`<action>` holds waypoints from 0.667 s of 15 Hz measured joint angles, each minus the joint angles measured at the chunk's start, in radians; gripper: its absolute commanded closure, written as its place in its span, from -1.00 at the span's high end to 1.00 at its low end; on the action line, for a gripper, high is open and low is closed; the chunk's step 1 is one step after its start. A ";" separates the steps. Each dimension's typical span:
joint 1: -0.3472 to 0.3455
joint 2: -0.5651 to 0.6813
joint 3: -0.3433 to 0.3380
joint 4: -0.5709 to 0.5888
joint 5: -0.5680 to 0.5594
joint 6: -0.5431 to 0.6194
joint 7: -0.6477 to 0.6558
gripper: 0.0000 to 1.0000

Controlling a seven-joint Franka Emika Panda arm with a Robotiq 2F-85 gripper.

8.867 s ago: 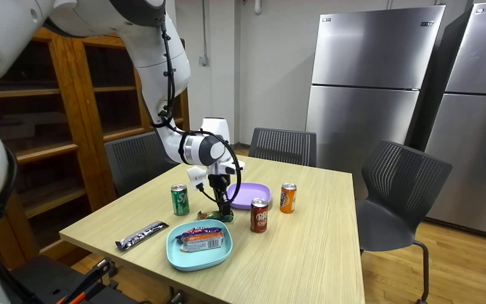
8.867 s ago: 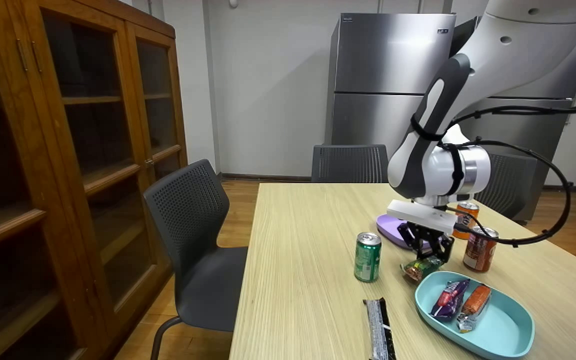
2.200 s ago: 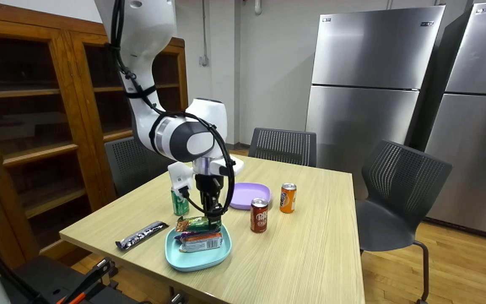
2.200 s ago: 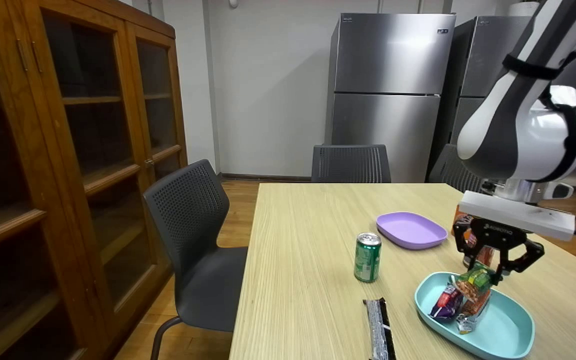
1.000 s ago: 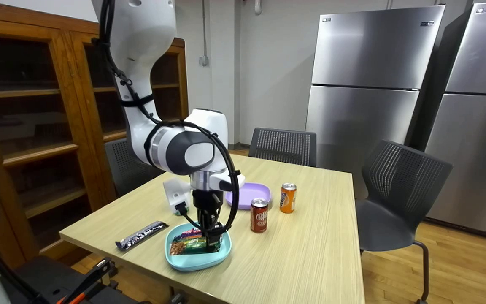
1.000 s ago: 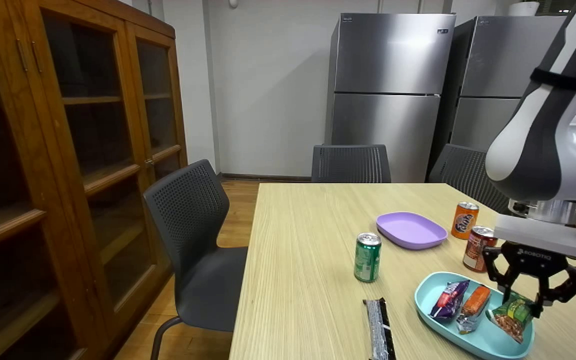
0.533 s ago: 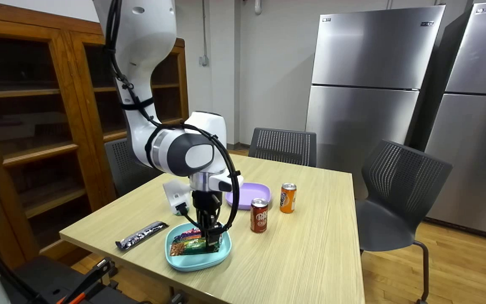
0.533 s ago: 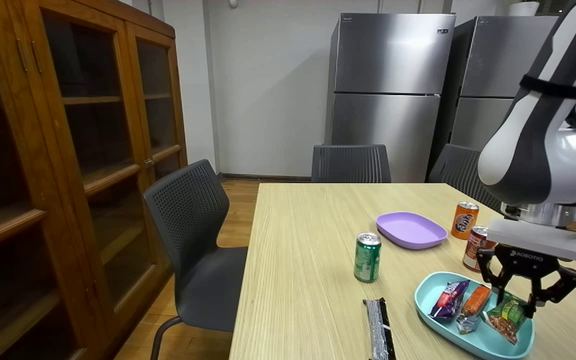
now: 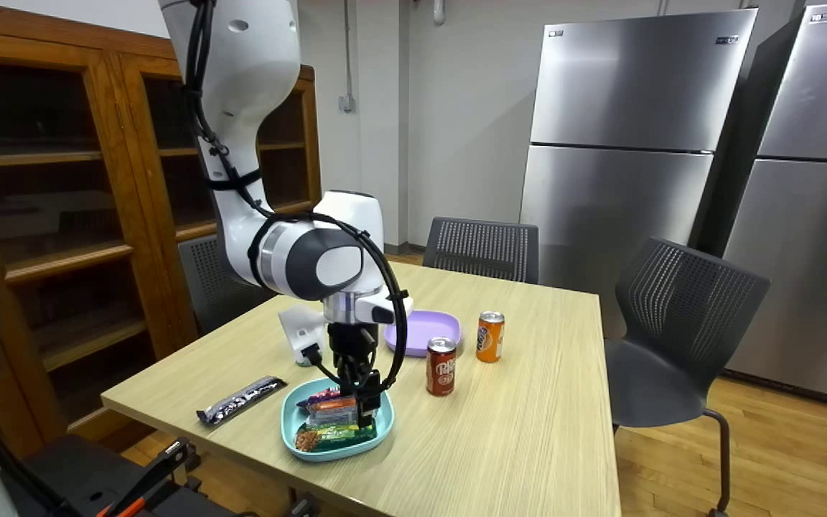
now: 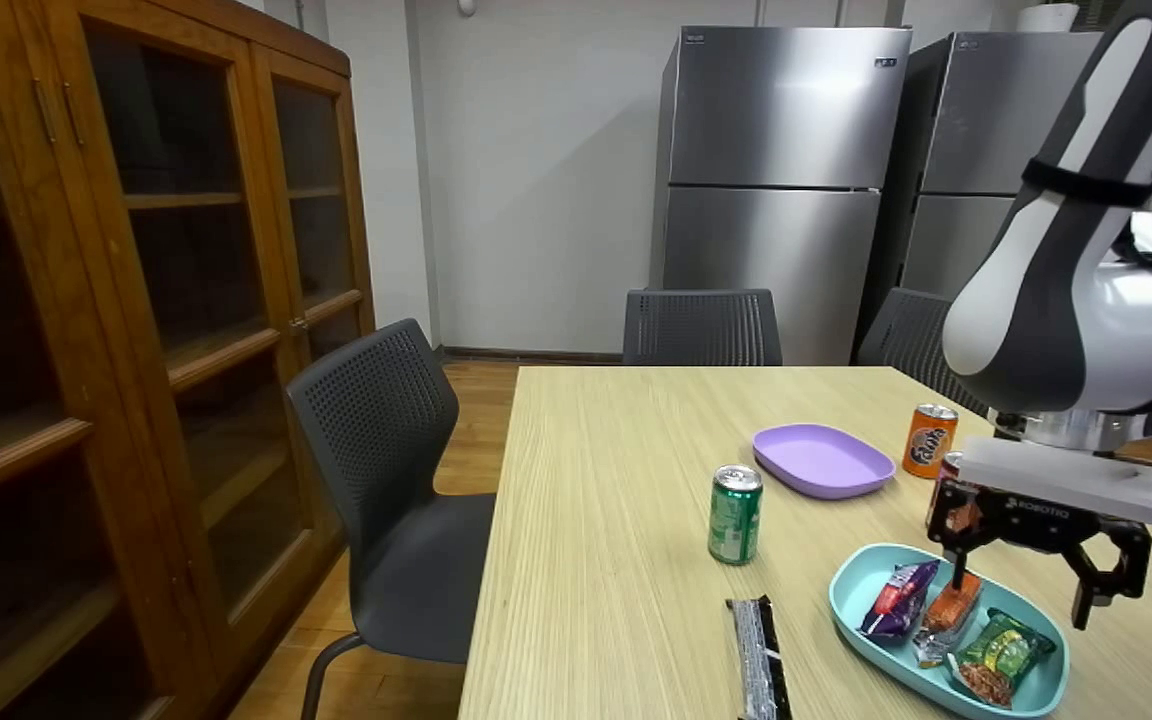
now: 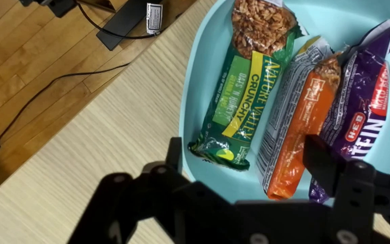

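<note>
My gripper [image 10: 1021,602] hangs low over the light-blue tray [image 10: 846,605] with its jaws spread wide and nothing between them. Beneath it, a green granola bar [image 11: 245,98] lies flat in the tray along one side. An orange-wrapped bar [image 11: 300,128] rests in the middle, with a purple protein bar [image 11: 357,112] against it. In the wrist view, one finger [image 11: 174,152] is over the tray's rim. The opposite finger overlaps the orange and purple bars; whether it touches them I cannot tell. Part of the purple bar is hidden behind that finger.
Around the tray on the wooden table stand a Dr Pepper can [image 9: 441,370], an orange Fanta can [image 9: 489,337] and a green can [image 10: 735,515]. A purple plate [image 10: 821,460] sits farther back. A silver-and-black wrapped bar [image 9: 241,398] lies near the table's edge. Chairs [image 10: 386,470] surround the table.
The green bar went from the table beside the tray, held in my gripper, over into the tray. Within the last half second the jaws opened and the bar dropped flat beside the others.
</note>
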 measured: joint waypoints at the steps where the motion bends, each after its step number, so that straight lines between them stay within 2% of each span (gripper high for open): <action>1: 0.001 -0.001 0.000 0.001 0.000 0.003 0.000 1.00; 6: 0.024 -0.023 -0.002 -0.004 -0.008 0.011 0.000 1.00; 10: 0.073 -0.059 -0.003 -0.030 -0.038 0.011 0.002 1.00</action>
